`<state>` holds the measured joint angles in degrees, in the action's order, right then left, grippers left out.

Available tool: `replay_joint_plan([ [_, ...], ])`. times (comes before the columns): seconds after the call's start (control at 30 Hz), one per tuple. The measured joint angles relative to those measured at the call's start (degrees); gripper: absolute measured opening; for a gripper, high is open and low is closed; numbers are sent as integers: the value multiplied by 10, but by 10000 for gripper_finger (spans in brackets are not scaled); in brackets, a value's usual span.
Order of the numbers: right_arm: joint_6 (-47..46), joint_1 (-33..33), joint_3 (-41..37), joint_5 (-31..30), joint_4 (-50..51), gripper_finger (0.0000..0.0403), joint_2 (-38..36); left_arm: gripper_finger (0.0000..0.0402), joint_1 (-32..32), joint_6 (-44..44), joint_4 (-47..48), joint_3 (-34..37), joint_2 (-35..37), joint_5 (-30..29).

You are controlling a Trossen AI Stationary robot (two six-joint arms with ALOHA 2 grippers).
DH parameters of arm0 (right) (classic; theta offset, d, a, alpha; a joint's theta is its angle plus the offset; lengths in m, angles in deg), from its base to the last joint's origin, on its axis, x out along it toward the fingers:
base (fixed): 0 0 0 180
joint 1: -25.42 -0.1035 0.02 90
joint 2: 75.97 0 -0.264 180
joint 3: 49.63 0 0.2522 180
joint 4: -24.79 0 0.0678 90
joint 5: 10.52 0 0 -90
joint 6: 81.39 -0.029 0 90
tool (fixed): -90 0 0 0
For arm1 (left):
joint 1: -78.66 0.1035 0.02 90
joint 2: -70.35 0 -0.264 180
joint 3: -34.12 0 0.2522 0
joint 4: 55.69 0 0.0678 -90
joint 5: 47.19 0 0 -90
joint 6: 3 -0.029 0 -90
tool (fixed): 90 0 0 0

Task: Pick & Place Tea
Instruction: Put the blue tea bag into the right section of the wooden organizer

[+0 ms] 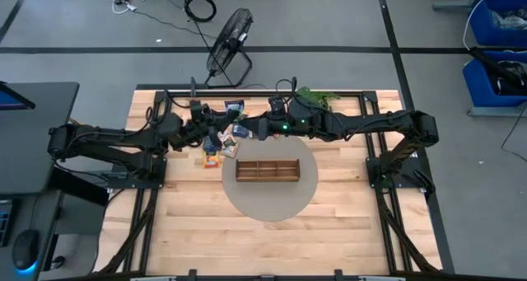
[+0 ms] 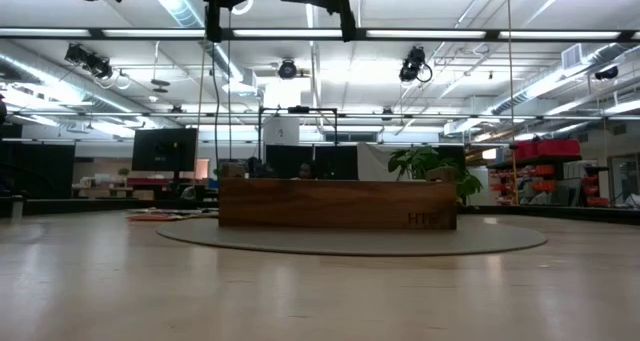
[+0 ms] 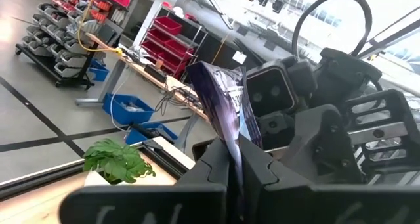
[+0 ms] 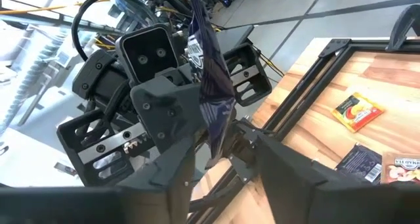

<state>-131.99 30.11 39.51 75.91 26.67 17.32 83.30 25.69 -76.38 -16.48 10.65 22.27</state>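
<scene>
A dark blue tea packet (image 3: 226,106) (image 4: 209,79) stands upright in the air between my two grippers. They face each other above the table's far middle. My left gripper (image 3: 239,175) comes from the left and my right gripper (image 4: 223,161) from the right; the left is shut on the packet, the right is still closing on it. Other tea packets lie flat on the table below: a yellow-orange one (image 4: 357,112), a dark one (image 4: 357,159), and several near the left arm (image 1: 221,153). The brown wooden tray (image 1: 266,170) (image 2: 338,203) rests on a round grey mat. My left gripper pinches the packet's lower part (image 3: 237,159) between its two fingers, coming level from the table's left. The packet is lifted clear and stands upright above the fingers, its top edge free. My right gripper is closing on the packet's lower end (image 4: 220,148) between its two fingers, level from the table's right. The packet rises crumpled above them. The left gripper's finger (image 4: 167,115) lies close beside this spot.
A potted green plant (image 1: 313,96) (image 3: 115,161) stands at the table's far edge. The black frame rail (image 4: 328,73) runs along that edge. A floor fan (image 1: 229,42) sits beyond the table. Bare wood lies in front of the mat (image 1: 272,240).
</scene>
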Motion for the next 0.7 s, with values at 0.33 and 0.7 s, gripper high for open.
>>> replay_joint_plan([
  [0.33,-16,0,0,-15,3,37,0,9,0,0,8,0,0,0],
  [0.7,-30,0,0,-11,5,2,0,9,0,-11,24,0,0,0],
])
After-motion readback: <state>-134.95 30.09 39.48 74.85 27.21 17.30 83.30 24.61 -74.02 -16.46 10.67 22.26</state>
